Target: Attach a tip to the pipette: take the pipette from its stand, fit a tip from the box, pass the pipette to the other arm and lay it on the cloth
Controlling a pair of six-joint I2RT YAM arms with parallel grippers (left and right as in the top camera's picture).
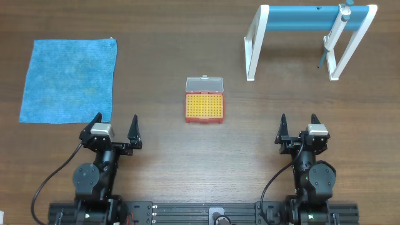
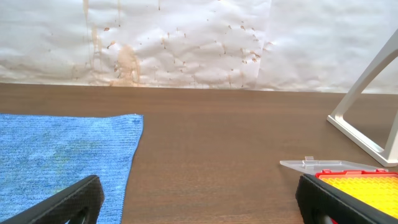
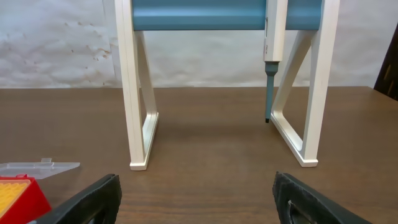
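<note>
Task status: by your reading of the layout, no step is done. Lifting, tipping, handover and laying down all remain.
Pipette (image 1: 332, 36): hangs on the stand at the far right with its shaft pointing down. It probably has no tip fitted, though the end is too small to be sure.
Stand (image 1: 255, 45): a white-legged frame with a blue crossbar, at the far right. One leg stands just beside the pipette.
Tip box (image 1: 204, 107): mid-table, between the two arms and farther out. Its clear lid is folded back on the far side and the yellow rack is exposed.
Cloth (image 1: 69, 80): blue, at the far left, with nothing lying on it.
Left gripper (image 1: 115, 119): near left, fingers spread wide and holding nothing. The cloth's near corner is just beside it.
Right gripper (image 1: 299, 119): near right, fingers wide apart and empty, facing the stand.
Open room: you have bare wooden table (image 1: 187, 169) from the right gripper to the stand, and from the box to the cloth.
Edges to mind: side room at the pipette is tight against the stand leg, and the lid borders the box's far side.
</note>
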